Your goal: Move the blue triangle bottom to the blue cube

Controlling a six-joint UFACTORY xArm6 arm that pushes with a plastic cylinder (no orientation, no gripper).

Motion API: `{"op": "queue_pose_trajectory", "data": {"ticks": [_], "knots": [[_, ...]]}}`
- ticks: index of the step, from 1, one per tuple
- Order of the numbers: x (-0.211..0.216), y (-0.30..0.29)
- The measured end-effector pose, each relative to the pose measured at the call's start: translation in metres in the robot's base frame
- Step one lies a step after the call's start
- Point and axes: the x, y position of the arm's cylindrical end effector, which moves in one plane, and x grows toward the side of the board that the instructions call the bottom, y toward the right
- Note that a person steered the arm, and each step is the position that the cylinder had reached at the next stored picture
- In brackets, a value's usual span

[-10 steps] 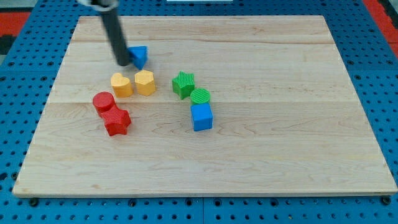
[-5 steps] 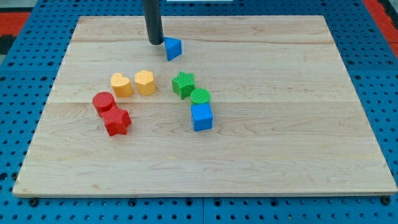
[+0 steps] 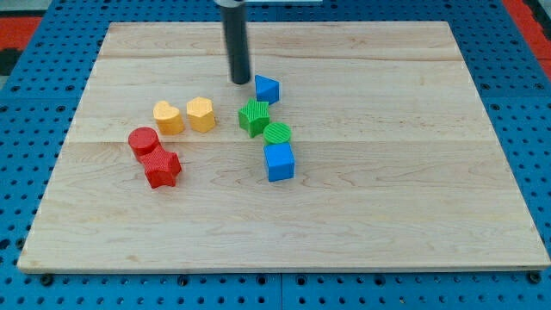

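Blue triangle [image 3: 267, 88] near the wooden board's [image 3: 430, 172] upper middle, just above the green star [image 3: 254, 116] and apart from it. My tip [image 3: 240, 82] close by on the triangle's left side, contact not resolvable; no gripper fitted, hence nothing to open or close (a plain rod only). Blue cube [image 3: 279, 162] lower down, touching the green cylinder [image 3: 277, 133] just behind it. Step in hand, by judgement: carrying the triangle rightward, round the green pair. Next move, probably: shifting to the triangle's upper side, then steering downward along the cube's right and finally in beneath it, without nudging the cube. Yellow [image 3: 185, 114] and red blocks [image 3: 155, 155] well to the left, uninvolved.
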Motion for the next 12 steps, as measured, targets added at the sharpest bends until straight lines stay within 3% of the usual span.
{"op": "queue_pose_trajectory", "data": {"ticks": [1, 2, 3, 4, 6, 7, 8, 9, 11, 12], "knots": [[0.034, 0.076], [0.042, 0.045], [0.005, 0.017], [0.038, -0.015], [0.051, 0.054], [0.083, 0.074], [0.142, 0.094], [0.166, 0.098], [0.189, 0.171], [0.212, 0.149]]}}
